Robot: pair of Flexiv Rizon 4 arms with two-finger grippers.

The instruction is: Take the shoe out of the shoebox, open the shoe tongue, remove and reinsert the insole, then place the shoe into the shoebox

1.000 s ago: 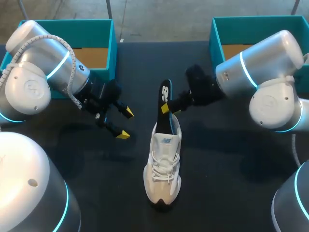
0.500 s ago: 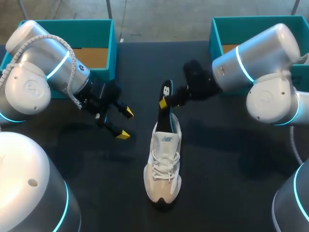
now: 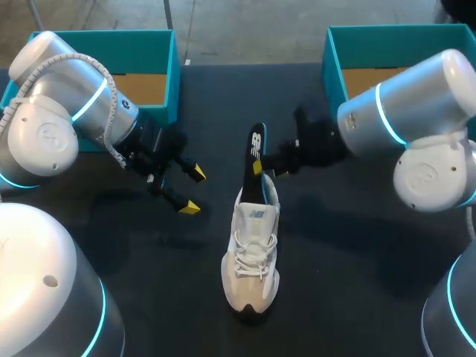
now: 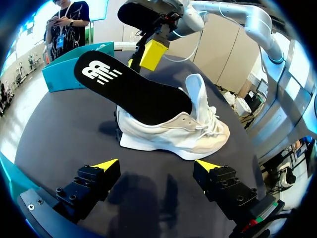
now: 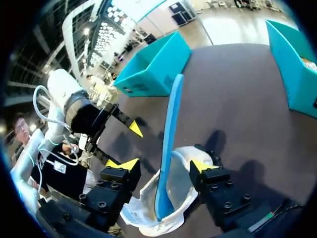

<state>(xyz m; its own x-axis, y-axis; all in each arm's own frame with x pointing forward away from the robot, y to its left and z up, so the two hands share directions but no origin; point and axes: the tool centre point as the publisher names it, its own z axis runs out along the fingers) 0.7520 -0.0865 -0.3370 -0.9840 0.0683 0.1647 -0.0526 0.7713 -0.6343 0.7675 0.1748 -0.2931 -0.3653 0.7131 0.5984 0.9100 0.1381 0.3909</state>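
A white shoe (image 3: 253,256) lies on the black table, toe toward me. A black insole (image 3: 255,156) with a blue underside stands tilted out of its heel opening. My right gripper (image 3: 262,169) sits around the insole; in the right wrist view the insole (image 5: 168,139) stands between the open fingers (image 5: 124,164) with a gap on each side. My left gripper (image 3: 190,190) hangs open and empty left of the shoe. In the left wrist view the shoe (image 4: 173,131) and the insole (image 4: 129,89) lie ahead of the left gripper (image 4: 156,166).
A teal shoebox (image 3: 104,52) stands at the back left behind my left arm. A second teal box (image 3: 387,44) stands at the back right. Bare black table surrounds the shoe on both sides and in front.
My right gripper's fingers have spread apart off the insole, and the right arm has shifted slightly back to the right. The insole stays propped in the shoe. The left arm has not moved.
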